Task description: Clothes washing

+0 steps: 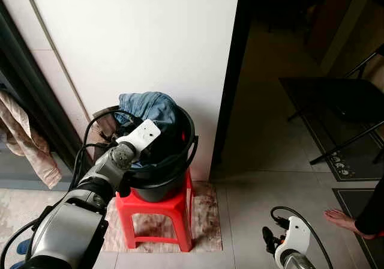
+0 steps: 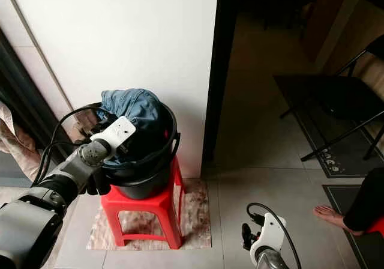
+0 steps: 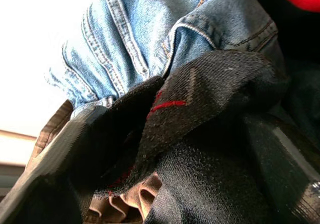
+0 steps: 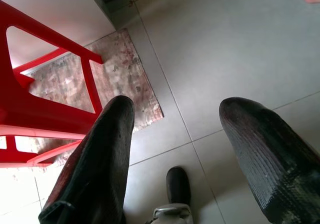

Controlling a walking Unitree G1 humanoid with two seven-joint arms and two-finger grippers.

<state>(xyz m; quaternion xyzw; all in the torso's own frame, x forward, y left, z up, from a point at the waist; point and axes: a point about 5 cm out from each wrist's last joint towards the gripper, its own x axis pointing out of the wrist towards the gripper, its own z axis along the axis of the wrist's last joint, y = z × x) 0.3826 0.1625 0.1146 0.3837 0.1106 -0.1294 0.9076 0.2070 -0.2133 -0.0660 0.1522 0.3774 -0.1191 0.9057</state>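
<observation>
A robot's left gripper (image 3: 165,149) reaches into a black bucket (image 1: 174,179) of laundry perched on a red stool (image 1: 157,212) beside a white wall, its fingers (image 3: 65,159) closing on a dark garment (image 3: 210,99) beneath blue jeans (image 1: 150,108). A hard pull could drag the heaped jeans over the rim or tip the bucket off the narrow stool. The right gripper (image 4: 175,134) hangs idle, fingers wide, above the tiled floor (image 1: 270,185); a person's bare foot (image 1: 342,219) rests nearby.
</observation>
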